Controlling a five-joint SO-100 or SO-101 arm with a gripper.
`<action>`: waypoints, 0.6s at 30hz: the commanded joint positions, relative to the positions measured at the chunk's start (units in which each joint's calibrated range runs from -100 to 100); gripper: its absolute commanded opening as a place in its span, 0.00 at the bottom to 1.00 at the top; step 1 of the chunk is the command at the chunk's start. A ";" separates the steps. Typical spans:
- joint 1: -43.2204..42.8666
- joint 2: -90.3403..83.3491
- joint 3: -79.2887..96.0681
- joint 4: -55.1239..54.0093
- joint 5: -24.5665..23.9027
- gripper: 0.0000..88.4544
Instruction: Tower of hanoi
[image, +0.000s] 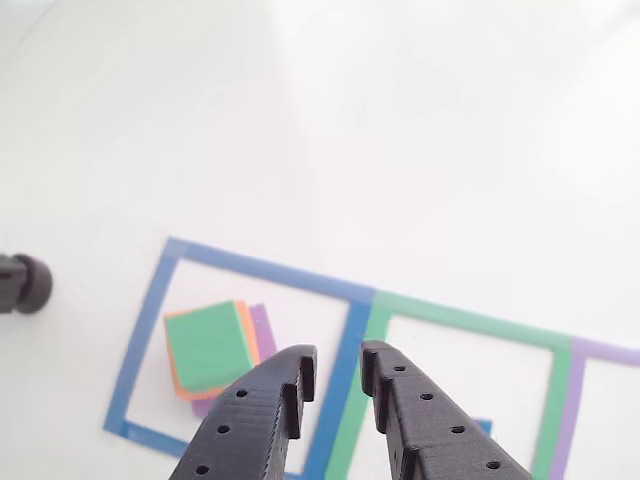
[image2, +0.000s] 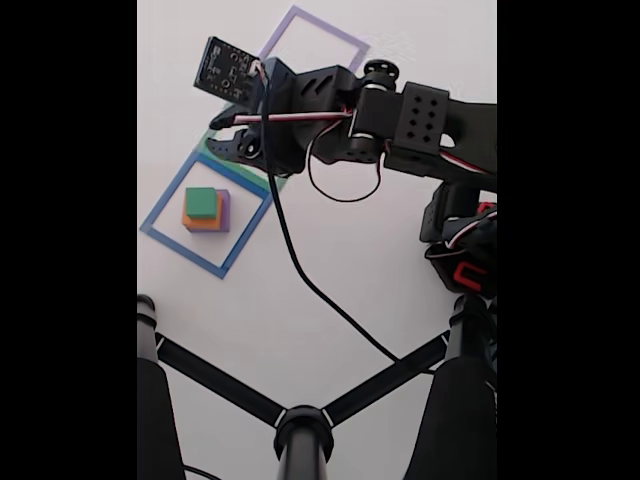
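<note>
Blocks, matte and square: your green block (image: 207, 345) tops orange (image: 246, 333) and purple (image: 263, 330) at nine o'clock from your ribbed black claw (image: 338, 365), jaws slightly apart, empty.

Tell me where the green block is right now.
The green block sits atop the orange block and purple block, inside the blue taped square, left of the gripper.

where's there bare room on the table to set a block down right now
The purple taped square is bare. The blue taped square is crowded on one side by the stack: green block on orange block on purple block. The pincer hangs over the green taped square.
</note>
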 joint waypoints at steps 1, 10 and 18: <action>1.77 -2.46 -15.95 17.20 -6.31 0.00; 6.73 5.55 -49.48 50.79 -17.16 0.00; 8.94 4.27 -49.93 51.92 -14.77 0.00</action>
